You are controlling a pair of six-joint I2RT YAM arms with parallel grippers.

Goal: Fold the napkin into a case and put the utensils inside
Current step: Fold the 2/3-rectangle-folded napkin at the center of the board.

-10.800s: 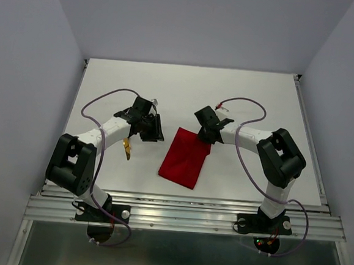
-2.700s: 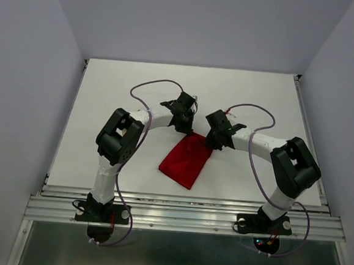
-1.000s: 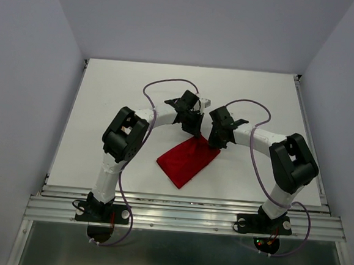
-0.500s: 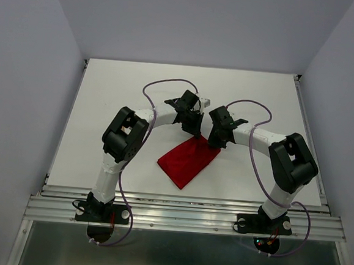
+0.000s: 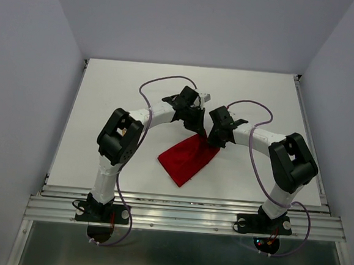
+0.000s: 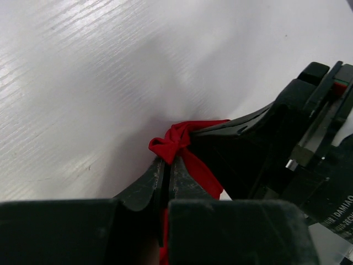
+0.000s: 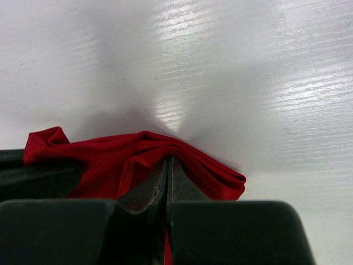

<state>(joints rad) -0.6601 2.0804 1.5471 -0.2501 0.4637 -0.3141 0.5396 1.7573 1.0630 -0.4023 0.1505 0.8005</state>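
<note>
The red napkin [image 5: 186,159] lies folded into a narrow slanted rectangle in the middle of the white table [image 5: 106,96]. Its far end is lifted and bunched. My left gripper [image 5: 198,132] is shut on the left corner of that end, and red cloth [image 6: 177,139] pokes out past its tips [image 6: 165,160]. Right beside it, my right gripper [image 5: 212,142] is shut on the other corner, with folds of napkin [image 7: 138,154] draped over its tips [image 7: 169,161]. The two grippers nearly touch. Only a bit of the yellow utensils shows, at my left arm's elbow in the top view.
In the left wrist view the right gripper's black body [image 6: 292,138] fills the right side, very close. Grey walls enclose the table on three sides. Purple cables [image 5: 162,82] loop above both forearms. A metal rail [image 5: 182,216] runs along the near edge.
The left arm's elbow has swung well to the right, toward the middle, and its cable loop has shifted. Both grippers are now pinched on the napkin's far end, and the cloth has turned to a greater slant.
</note>
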